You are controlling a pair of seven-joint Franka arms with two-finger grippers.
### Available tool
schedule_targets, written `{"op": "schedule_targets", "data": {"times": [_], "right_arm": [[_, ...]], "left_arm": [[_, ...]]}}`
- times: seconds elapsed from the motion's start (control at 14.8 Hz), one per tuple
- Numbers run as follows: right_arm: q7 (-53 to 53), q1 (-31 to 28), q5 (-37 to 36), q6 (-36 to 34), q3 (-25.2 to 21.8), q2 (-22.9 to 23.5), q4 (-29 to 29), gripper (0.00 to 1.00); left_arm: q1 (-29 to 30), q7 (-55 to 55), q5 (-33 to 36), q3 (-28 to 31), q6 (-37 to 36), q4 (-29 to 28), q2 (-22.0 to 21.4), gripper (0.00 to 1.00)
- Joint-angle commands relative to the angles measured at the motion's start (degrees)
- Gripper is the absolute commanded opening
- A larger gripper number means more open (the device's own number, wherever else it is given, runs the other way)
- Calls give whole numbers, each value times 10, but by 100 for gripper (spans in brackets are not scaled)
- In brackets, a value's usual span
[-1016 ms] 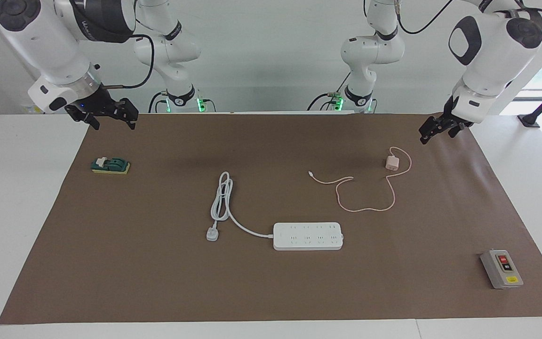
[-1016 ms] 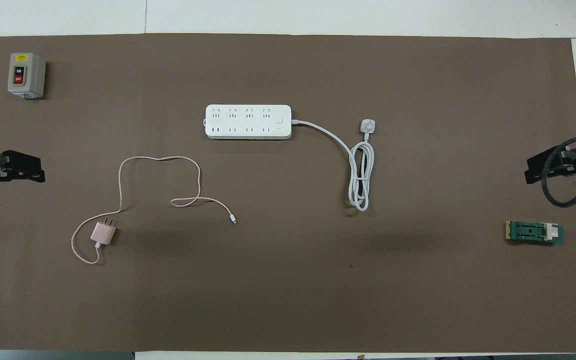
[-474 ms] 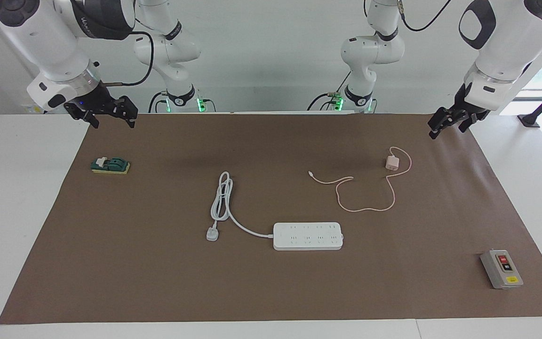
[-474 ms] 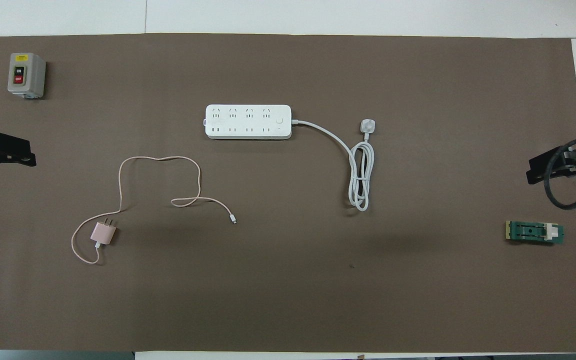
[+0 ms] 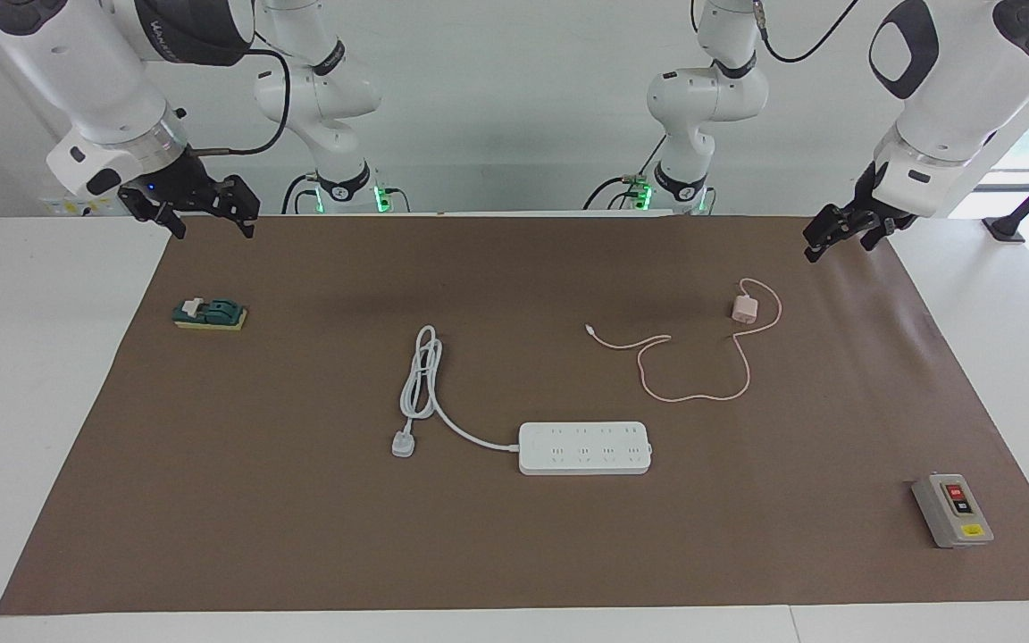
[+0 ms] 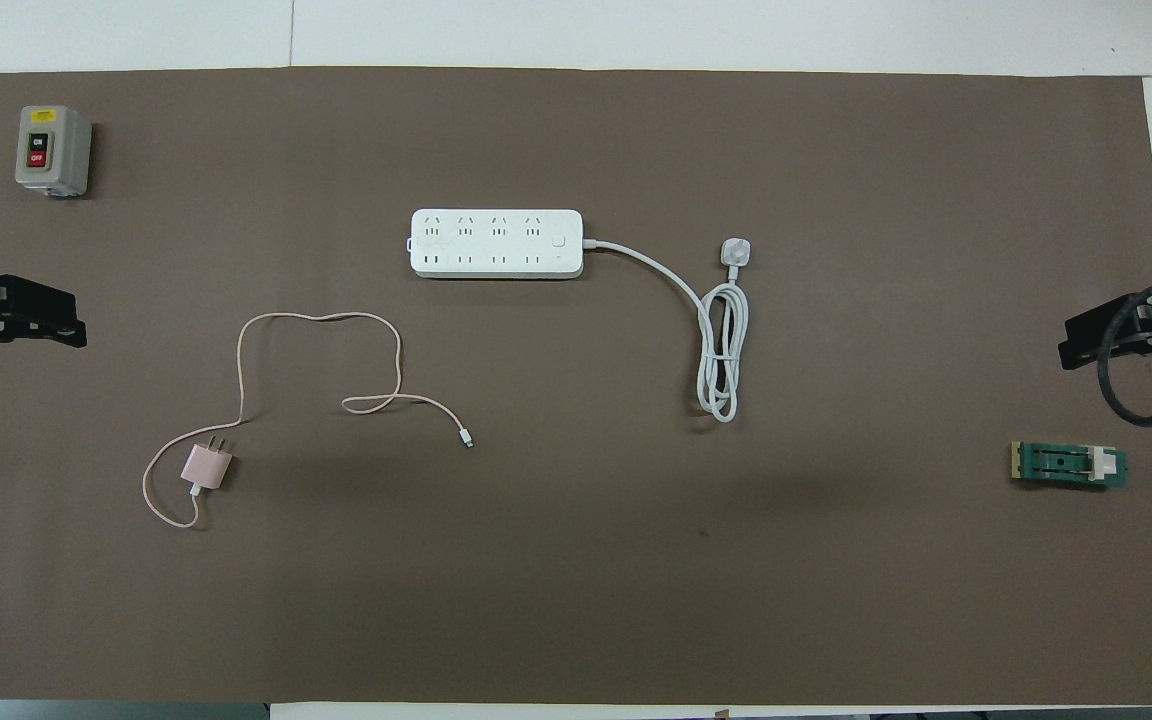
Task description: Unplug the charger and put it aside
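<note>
Toward the left arm's end of the brown mat [image 5: 514,554], the charger [image 5: 743,309] lay unplugged, nearer to the robots than the power strip [image 5: 584,447] and well apart from it. The left gripper [image 5: 839,236] hung over the mat's side edge with fingers apart and empty. The right gripper [image 5: 204,211] waited, also spread. I think a low pass could hook the thin cable [image 5: 698,393] and drag the charger. Compared with one second earlier, the left gripper had lifted away from the charger, which had not moved.
</note>
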Motion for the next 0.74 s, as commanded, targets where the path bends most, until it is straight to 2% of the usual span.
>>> {"op": "schedule_targets", "data": {"times": [0.0, 0.68], "right_arm": [[-10, -2, -9, 8, 3, -12, -13, 100], [-10, -2, -9, 7, 3, -12, -13, 100]], "left_arm": [[-3, 74, -9, 2, -27, 14, 3, 100], [-3, 83, -9, 1, -22, 15, 2, 100]]}}
